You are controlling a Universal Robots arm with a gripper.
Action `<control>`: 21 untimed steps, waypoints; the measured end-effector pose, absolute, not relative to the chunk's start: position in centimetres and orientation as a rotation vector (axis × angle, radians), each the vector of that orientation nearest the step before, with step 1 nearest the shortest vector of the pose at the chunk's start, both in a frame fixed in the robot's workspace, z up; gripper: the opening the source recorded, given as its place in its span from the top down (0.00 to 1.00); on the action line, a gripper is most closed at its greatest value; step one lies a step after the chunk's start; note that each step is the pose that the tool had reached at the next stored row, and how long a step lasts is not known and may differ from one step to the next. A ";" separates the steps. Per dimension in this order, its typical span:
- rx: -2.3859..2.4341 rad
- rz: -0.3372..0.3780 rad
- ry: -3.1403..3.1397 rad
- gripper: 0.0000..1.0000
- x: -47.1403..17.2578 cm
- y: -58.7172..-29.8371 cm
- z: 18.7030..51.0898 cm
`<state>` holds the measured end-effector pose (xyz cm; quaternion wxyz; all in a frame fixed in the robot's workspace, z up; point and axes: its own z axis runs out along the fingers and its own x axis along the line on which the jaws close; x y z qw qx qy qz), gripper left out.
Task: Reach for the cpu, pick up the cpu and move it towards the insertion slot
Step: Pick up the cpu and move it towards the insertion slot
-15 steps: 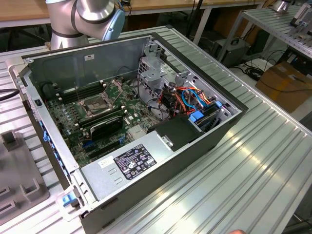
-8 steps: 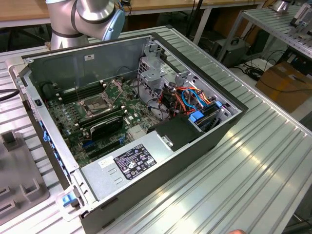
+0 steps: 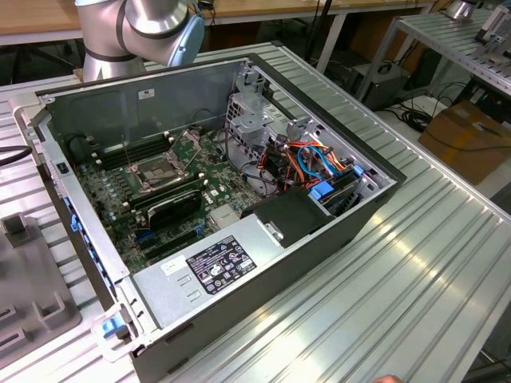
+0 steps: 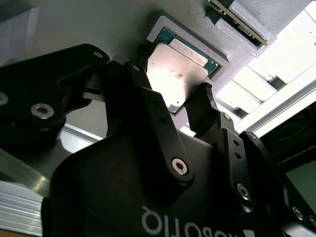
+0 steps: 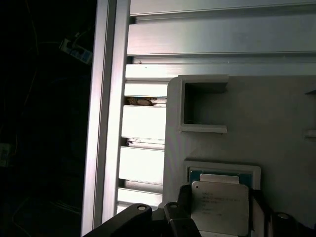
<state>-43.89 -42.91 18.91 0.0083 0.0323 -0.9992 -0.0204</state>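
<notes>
The gripper (image 4: 170, 81) is narrowed onto the cpu (image 4: 180, 69). Its two matte black fingers (image 4: 200, 106) press against opposite edges of the chip, with no gap visible in either wrist view. Behind the fingers, the black gripper links are broad and blocky, joined by round, bright screw heads.

The cpu is a thin square with a dull silver-grey metal face that catches a pale glare. A narrow teal-green border shows around the face. The chip still lies flat in a shallow square recess of a smooth, matte grey holder (image 5: 276, 123), close to one of the holder's straight edges. Nearer that edge's rounded corner, a small three-sided bracket stands up from the holder.

The holder rests on a worktop (image 5: 197, 34) of ribbed, brushed aluminium slats.

In the exterior view, the arm's (image 3: 152, 24) rounded grey and pale blue joint stands beyond the far wall of an open sheet-steel computer case (image 3: 160, 88). A green motherboard (image 3: 112, 199) lies on the case floor. The insertion slot (image 3: 154, 173) sits near the board's middle. It is a square silver frame with a dark centre, and its hinged metal plate (image 3: 189, 144) is raised. A grey power supply box (image 3: 215, 267) fills the case's near corner.
</notes>
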 end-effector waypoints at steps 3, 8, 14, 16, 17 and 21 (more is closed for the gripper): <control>0.101 -0.064 -3.123 0.45 -43.9 -42.9 18.9; 0.101 -0.064 -3.123 0.45 -43.9 -42.9 18.9; 0.101 -0.064 -3.123 0.45 -43.9 -42.9 20.3; 0.101 -0.064 -3.123 0.45 -43.9 -42.9 20.8; 0.101 -0.064 -3.123 0.45 -43.9 -42.9 21.1; 0.101 -0.064 -3.123 0.45 -43.9 -42.9 21.9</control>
